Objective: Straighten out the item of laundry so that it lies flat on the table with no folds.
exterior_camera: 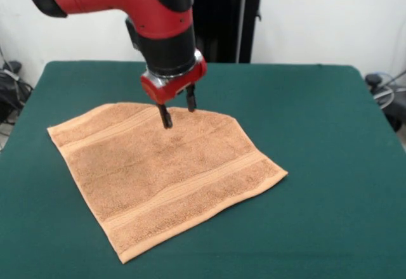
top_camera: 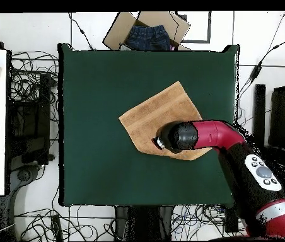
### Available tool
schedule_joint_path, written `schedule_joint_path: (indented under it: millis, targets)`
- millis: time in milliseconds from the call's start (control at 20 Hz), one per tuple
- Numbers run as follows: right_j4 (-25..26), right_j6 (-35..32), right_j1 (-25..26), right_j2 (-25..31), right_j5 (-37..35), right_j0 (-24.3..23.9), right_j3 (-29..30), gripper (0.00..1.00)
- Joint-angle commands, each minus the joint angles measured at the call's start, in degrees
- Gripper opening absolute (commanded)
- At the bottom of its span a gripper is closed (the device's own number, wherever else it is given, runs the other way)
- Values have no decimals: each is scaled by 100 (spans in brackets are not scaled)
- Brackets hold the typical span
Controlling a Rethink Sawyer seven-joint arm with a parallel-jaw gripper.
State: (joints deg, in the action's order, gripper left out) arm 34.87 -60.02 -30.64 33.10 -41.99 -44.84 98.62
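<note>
Dark green table (exterior_camera: 330, 139), orange-tan towel (exterior_camera: 158, 177) spread directly on it.

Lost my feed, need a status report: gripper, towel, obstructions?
Gripper open, fingertips above orange-tan terry towel. Towel mostly flat on dark green felt table; far corner looks folded. Nothing else on the table.

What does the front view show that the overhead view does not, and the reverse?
Only the front view shows the gripper: its two dark fingers stand apart, over the towel's far edge, and the towel's band stripes can be seen. The tips do not touch the cloth.

Only the overhead view shows the whole table, the cables on the floor around it, and a cardboard box with dark cloth beyond the far edge. There the arm hides the gripper.

Both show the towel lying mostly flat on the green table, one corner looking cut off, perhaps folded under.
</note>
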Motion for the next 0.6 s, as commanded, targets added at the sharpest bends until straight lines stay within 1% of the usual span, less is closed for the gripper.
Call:
schedule_joint_path:
  millis: [50,350,600]
  targets:
    - [400,-968,260,-579,555,349,475,100]
    - [384,-973,293,-792,832,498,525,100]
    - [156,-676,272,-729,562,450,530,100]
